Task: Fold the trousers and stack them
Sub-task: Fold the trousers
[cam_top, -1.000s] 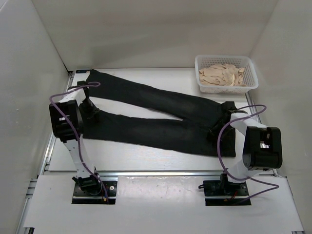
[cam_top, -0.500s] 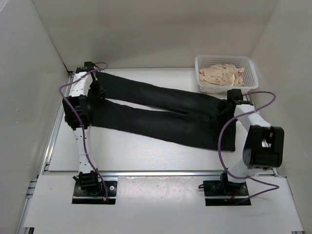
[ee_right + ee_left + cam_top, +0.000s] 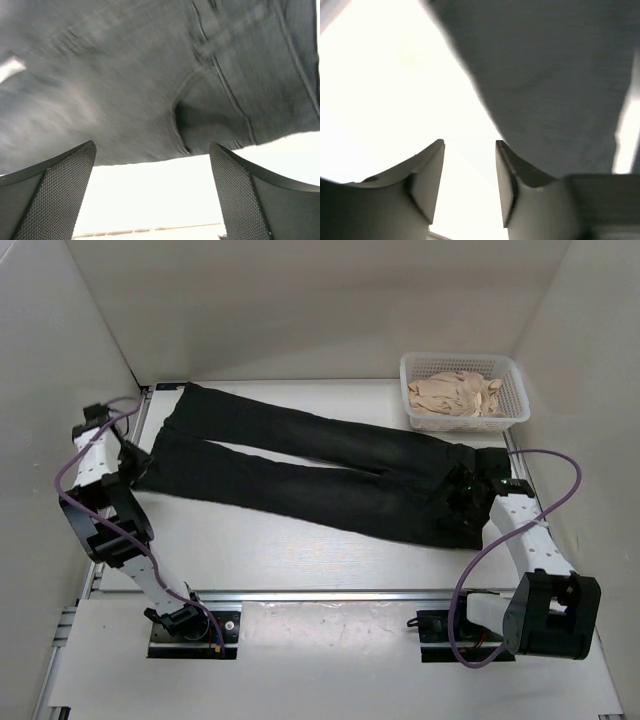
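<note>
Top external: trousers (image 3: 310, 465) flat across table (image 3: 280, 550), cuffs (image 3: 160, 465) left, waistband (image 3: 478, 462) right. Soft, limp, fairly heavy cloth; likely sags but doesn't slide easily. Best hold: waistband edge, cuffs. Left gripper (image 3: 470, 145) parted, empty, beside cuff; right gripper (image 3: 152, 147) wide apart, empty, at waistband.

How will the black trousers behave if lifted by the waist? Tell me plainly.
Probably floppy: the trousers lie flat and follow the table, so the legs would likely hang and drag. Likely not slippery: the weave and stitched seams look grippy in the right wrist view. Rolling or tipping seems unlikely.
</note>
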Motion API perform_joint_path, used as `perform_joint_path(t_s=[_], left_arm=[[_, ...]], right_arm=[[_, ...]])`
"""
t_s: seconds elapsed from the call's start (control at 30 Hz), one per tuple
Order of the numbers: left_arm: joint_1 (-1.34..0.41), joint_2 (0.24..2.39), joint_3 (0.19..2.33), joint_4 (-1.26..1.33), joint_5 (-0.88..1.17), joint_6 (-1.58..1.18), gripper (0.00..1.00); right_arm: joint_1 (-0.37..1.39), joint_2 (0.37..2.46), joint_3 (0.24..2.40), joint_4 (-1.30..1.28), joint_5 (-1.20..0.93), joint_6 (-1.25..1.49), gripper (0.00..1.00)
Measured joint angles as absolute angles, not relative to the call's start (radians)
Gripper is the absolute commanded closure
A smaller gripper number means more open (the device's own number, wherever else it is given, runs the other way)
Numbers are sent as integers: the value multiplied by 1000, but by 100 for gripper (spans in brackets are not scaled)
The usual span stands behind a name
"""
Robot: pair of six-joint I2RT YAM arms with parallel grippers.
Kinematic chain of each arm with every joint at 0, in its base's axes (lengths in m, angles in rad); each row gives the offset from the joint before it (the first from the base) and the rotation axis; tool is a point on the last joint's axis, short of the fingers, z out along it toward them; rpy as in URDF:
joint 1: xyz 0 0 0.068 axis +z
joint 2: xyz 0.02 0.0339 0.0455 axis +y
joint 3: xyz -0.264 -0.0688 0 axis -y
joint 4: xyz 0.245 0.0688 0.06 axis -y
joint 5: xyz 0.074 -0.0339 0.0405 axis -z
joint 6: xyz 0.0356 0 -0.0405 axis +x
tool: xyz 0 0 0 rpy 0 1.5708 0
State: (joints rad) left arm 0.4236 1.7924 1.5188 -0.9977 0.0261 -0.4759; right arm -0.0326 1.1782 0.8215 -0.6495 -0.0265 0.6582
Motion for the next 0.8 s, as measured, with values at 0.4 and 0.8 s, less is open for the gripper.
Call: perform_joint_path(t_s=[0.4, 0.8], left_arm=[[454, 1972, 1483, -930, 80, -524, 17], [448, 2089, 1536, -918, 65, -541, 48]], right_arm=[[-33, 1175, 746, -678, -110, 699, 0], [-33, 1058, 699, -687, -72, 790, 0]])
